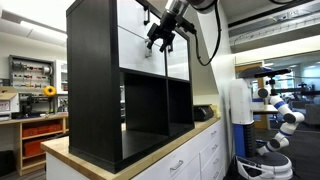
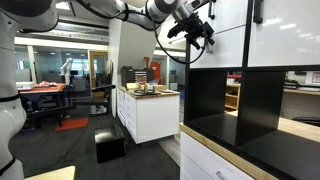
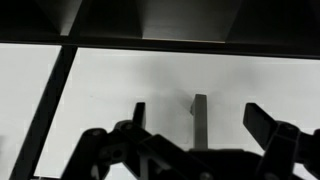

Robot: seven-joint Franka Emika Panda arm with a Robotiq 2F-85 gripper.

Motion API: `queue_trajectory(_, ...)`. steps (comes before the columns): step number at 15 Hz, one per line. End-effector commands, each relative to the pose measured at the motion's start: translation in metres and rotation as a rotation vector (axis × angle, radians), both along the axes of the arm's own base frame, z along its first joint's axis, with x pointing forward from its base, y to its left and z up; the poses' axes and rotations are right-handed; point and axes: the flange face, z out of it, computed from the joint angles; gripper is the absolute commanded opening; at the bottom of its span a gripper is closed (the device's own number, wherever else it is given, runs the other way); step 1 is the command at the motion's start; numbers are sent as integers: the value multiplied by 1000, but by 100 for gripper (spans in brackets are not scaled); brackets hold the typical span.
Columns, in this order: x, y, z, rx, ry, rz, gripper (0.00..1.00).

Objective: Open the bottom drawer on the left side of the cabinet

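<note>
Bottom drawer (image 3: 110, 95) straight ahead of the claw (image 3: 197, 112), white front filling most of the wrist view, small grey handle (image 3: 200, 128) upright between the two dark fingers (image 3: 262, 118). Claw released, fingers spread wide to either side of the handle, a strip of white front showing between the handle and each finger. Drawer closed by the look of it, front level with the matching white drawer (image 2: 225, 15) just above the claw. Claw (image 1: 160, 42) high up in both exterior views, close in front of the bottom drawer (image 1: 135, 50), aimed at the white fronts in the upper part of the cabinet (image 1: 95, 80). In an exterior view, claw (image 2: 200, 36) at the end column of fronts, bottom drawer (image 2: 228, 52) just behind its fingers. Black upright divider (image 3: 42, 110) off to one side of the claw in the wrist view, dark band (image 3: 150, 42) across the top above it. Beneath the claw, bare black cubbies (image 1: 145, 105). Further down, wood-topped surface (image 1: 200, 128) carrying the cabinet, white counter drawers (image 1: 205, 150) with bar handles under that. Behind and above the claw, arm (image 2: 135, 10) stretched in from the upper edge of the view, black cable (image 1: 207, 45) looped beside it.
</note>
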Motion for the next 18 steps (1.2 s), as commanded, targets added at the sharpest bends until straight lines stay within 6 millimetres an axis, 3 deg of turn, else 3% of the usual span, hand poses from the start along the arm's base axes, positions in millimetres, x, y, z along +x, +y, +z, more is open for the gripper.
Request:
queue_trajectory(1, 8, -7, 2, -2, -22, 32, 100)
queue_trajectory(2, 9, -8, 1, -4, -21, 37, 100)
queue_trajectory(3, 8, -8, 1, -3, -22, 42, 75)
queue_trajectory(5, 6, -7, 3, -9, -29, 50, 68)
queue_trajectory(14, 3, -3, 14, 9, -83, 85, 8)
queue_trajectory(16, 2, -1, 17, 9, -90, 92, 3)
queue_trajectory(18, 1, 1, 18, 12, -89, 95, 6)
